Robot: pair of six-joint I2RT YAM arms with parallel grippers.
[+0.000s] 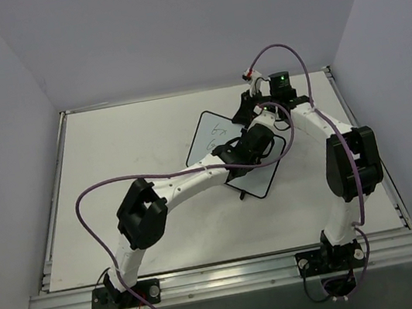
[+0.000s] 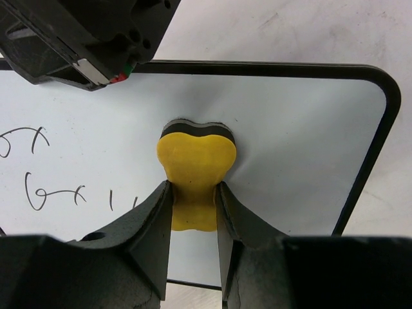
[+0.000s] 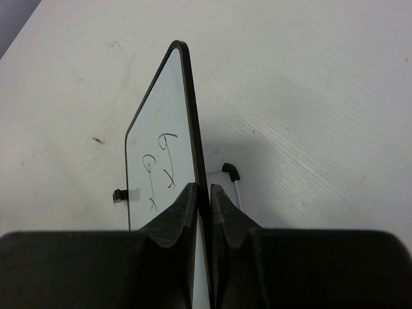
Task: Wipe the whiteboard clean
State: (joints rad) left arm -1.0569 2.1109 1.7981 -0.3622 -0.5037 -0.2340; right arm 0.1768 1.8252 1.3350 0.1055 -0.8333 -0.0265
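The whiteboard point(image 1: 215, 139) stands near the table's middle, white with a thin black rim and dark handwritten marks on its left part point(image 2: 58, 187). My left gripper point(image 2: 194, 196) is shut on a yellow eraser point(image 2: 196, 167) with a black backing, pressed flat against the board's blank right part point(image 2: 302, 148). My right gripper point(image 3: 202, 193) is shut on the whiteboard's top rim point(image 3: 192, 116), holding it edge-on. A small black foot point(image 3: 120, 196) shows at the board's left side. In the top view both grippers point(image 1: 255, 143) meet at the board.
The right gripper's body point(image 2: 84, 38) hangs over the board's upper left in the left wrist view. A thin white stand leg with a black tip point(image 3: 230, 170) shows behind the board. Grey walls point(image 1: 11, 115) enclose the table on three sides.
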